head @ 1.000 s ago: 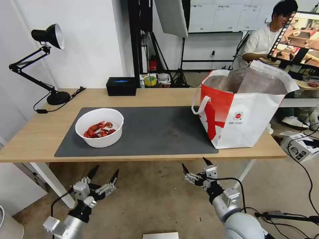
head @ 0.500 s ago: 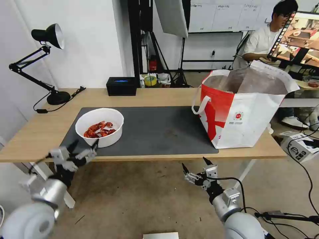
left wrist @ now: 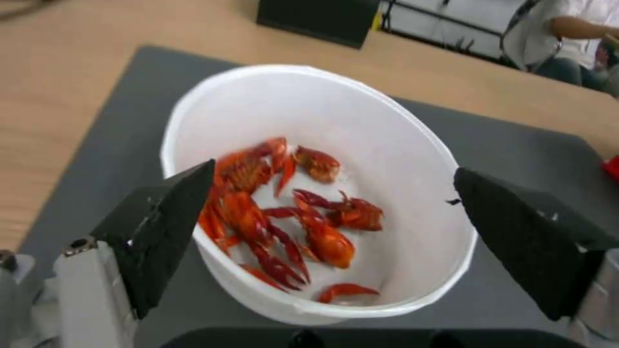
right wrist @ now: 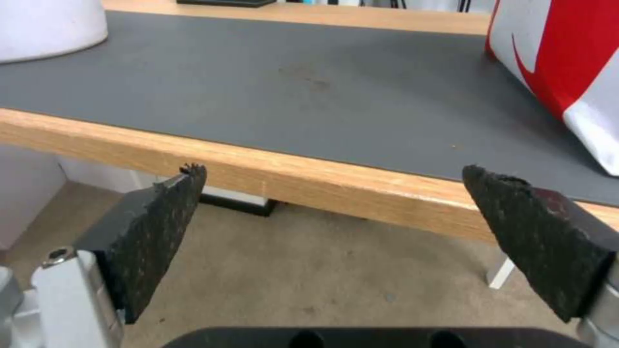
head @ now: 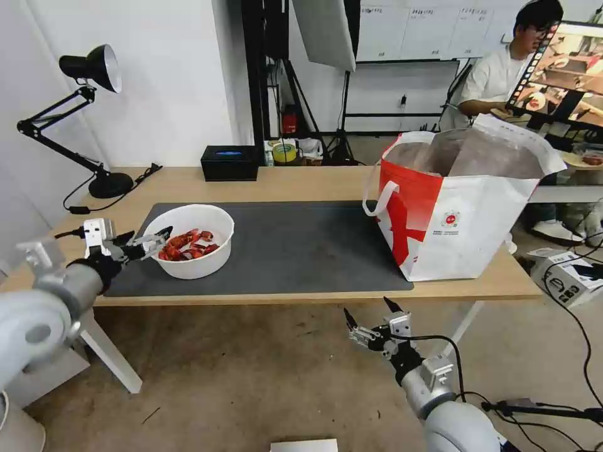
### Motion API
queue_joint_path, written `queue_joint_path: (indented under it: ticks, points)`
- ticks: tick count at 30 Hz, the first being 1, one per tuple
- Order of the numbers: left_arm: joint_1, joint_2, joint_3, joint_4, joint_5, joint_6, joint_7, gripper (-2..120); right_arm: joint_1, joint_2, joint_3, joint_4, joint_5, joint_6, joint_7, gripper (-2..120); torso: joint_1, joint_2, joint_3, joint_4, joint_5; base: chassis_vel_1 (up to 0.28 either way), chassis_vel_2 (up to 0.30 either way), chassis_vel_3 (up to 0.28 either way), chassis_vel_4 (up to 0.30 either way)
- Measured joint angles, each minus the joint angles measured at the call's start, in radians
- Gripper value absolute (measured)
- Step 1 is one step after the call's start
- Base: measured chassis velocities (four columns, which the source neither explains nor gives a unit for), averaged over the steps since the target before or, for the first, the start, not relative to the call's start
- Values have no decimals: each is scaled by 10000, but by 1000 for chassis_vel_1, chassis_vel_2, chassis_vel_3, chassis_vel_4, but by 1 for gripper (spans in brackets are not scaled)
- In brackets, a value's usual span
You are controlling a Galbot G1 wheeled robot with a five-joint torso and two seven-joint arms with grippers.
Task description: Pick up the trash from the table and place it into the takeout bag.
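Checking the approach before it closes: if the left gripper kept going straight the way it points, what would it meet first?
Probably the white bowl of crayfish shells: the open left gripper points at its near rim.

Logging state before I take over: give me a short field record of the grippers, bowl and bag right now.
left gripper: open, at the near-left rim of the bowl, not gripping
right gripper: open, idle below the table's front edge
bowl: white, upright on the grey mat, red crayfish shells inside
takeout bag: upright at the mat's right end, mouth open
table: light wood
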Motion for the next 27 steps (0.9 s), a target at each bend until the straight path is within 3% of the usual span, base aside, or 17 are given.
queue_joint_path:
  ticks: [2, 4, 8, 11, 27]
  points:
    - [-251, 103, 155, 76, -350, 228, -150, 100, 0, -1, 0, 1, 0, -1, 0, 100, 0, 0, 0, 0, -2, 0, 0, 0, 0]
    - [-1254, 370, 716, 384, -1346, 1039, -510, 100, 0, 0, 0, 3, 1, -3, 0, 100, 0, 0, -1, -1, 4, 0, 0, 0, 0]
    - [-2398, 532, 1524, 946, -1858, 1899, -1013, 100, 0, -1, 0, 5, 1, -6, 0, 100, 1, 0, 0, -1, 3, 0, 0, 0, 0]
    - [-3131, 574, 2022, 1683, -2424, 2828, -1878, 100, 0, -1, 0, 6, 1, -9, 0, 100, 0, 0, -1, 0, 3, 0, 0, 0, 0]
    - [-4326, 340, 2992, 3232, -2655, 3473, -2052, 100, 1, -1, 0, 6, 1, -9, 0, 100, 0, 0, -1, -1, 4, 0, 0, 0, 0]
